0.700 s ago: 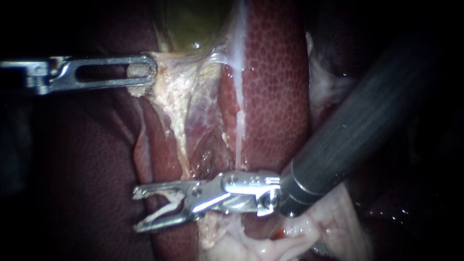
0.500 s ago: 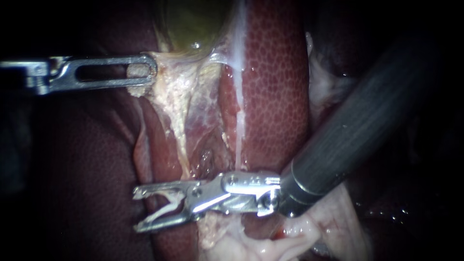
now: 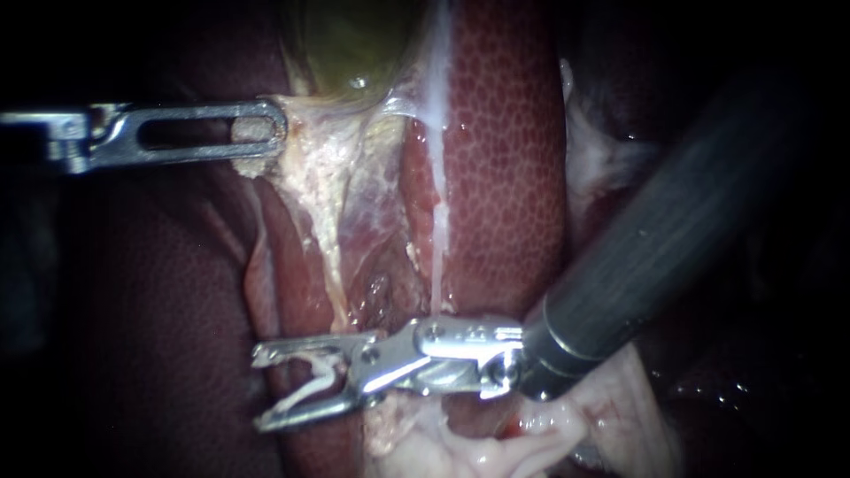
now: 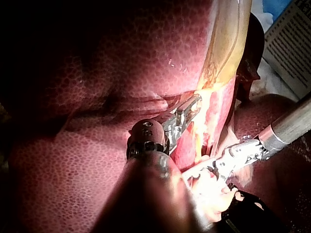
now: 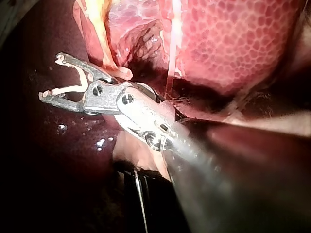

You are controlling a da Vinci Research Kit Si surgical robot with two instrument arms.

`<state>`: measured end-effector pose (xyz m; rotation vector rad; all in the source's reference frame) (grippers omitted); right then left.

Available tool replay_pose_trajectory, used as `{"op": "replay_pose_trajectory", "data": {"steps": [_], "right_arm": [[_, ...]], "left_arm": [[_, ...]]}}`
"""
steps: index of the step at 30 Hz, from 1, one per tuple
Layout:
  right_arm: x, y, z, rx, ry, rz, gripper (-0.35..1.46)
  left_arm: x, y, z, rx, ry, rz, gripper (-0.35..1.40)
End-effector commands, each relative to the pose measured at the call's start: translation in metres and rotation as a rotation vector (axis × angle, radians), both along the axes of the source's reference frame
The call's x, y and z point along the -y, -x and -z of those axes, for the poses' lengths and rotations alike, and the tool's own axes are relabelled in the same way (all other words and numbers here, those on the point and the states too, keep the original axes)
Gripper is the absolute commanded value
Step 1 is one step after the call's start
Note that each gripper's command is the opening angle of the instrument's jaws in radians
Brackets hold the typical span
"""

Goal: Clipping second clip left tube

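My left instrument [image 3: 276, 133] comes in level from the left, its slotted jaws shut on pale tissue at the neck of the greenish gallbladder [image 3: 354, 44]. From there the yellowish left tube [image 3: 332, 257] runs down to my right instrument [image 3: 258, 389]. Its jaws stand wide apart with a white clip [image 3: 314, 381] seated between them, touching both. The tube passes behind the upper jaw near the hinge; the jaw tips lie past it, over dark liver. A thin white right tube [image 3: 438, 239] runs beside it. In the right wrist view the clip [image 5: 73, 89] spans the jaws [image 5: 51, 77].
Mottled red liver [image 3: 505, 133] lies right of the tubes and a darker lobe [image 3: 159, 310] to their left. Pale loose tissue [image 3: 496, 451] bunches under my right instrument's wrist. In the left wrist view a printed sheet [image 4: 291, 43] lies beyond the liver.
My right instrument has shifted slightly to the right against the tissue, its jaws and clip still wide apart. My left instrument has held still.
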<state>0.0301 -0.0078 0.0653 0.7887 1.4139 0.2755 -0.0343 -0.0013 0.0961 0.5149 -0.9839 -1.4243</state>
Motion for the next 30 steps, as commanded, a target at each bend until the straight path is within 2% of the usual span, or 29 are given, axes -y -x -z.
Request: {"op": "replay_pose_trajectory", "data": {"steps": [1, 10, 16, 24, 30], "right_arm": [[-0.0002, 0.0003, 0.0003, 0.000, -0.002, 0.001, 0.49], [-0.0025, 0.0035, 0.0032, -0.015, -0.008, 0.006, 0.50], [-0.0037, 0.0053, 0.0041, -0.017, -0.005, 0.009, 0.51], [-0.0060, 0.0079, 0.0045, -0.015, 0.010, -0.006, 0.51], [-0.0072, 0.0091, 0.0030, -0.004, 0.008, -0.019, 0.51]], "left_arm": [[0.0000, -0.0001, 0.0001, 0.000, 0.000, 0.000, -0.35], [0.0000, -0.0001, 0.0001, 0.000, 0.000, -0.001, -0.35], [0.0000, -0.0002, 0.0001, 0.000, 0.000, -0.001, -0.35], [0.0000, -0.0002, 0.0002, 0.000, 0.000, -0.001, -0.35], [0.0000, -0.0002, 0.0002, 0.000, 0.000, -0.001, -0.35]]}}
